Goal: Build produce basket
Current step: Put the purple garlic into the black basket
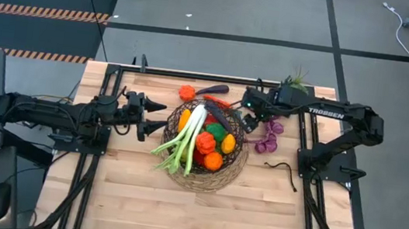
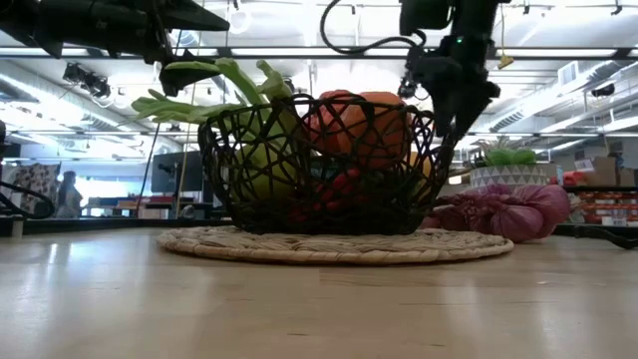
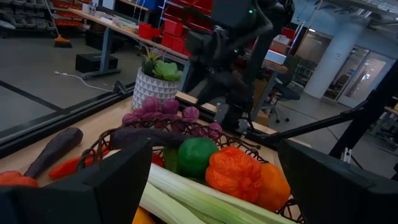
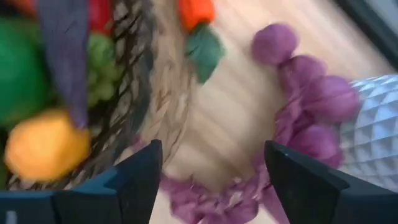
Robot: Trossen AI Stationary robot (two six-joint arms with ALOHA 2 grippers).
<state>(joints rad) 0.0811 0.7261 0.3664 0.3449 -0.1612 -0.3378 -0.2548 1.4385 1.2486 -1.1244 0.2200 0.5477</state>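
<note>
Look at your basket: it sits near the middle of the wooden table, a bit toward the far edge, on its flat tan wicker base. It is piled with produce. A long green leek lies across it, and its leafy end sticks out over the rim on the left arm's side. Beside the leek you can see an orange pepper, a round green piece, a small orange and a long dark purple piece resting along the far rim. Some things are not in the basket: an orange-red pepper and a dark purple vegetable lie on the table near the far edge, and the purple onions lie on the table just beside the basket on the right arm's side. The little plant in a white pot stands by the far right corner. Your right gripper hangs over the basket's far right rim, just beside the onions, with its two fingers apart and nothing between them. Your left gripper waits just outside the basket's left rim, fingers spread wide, holding nothing.
</note>
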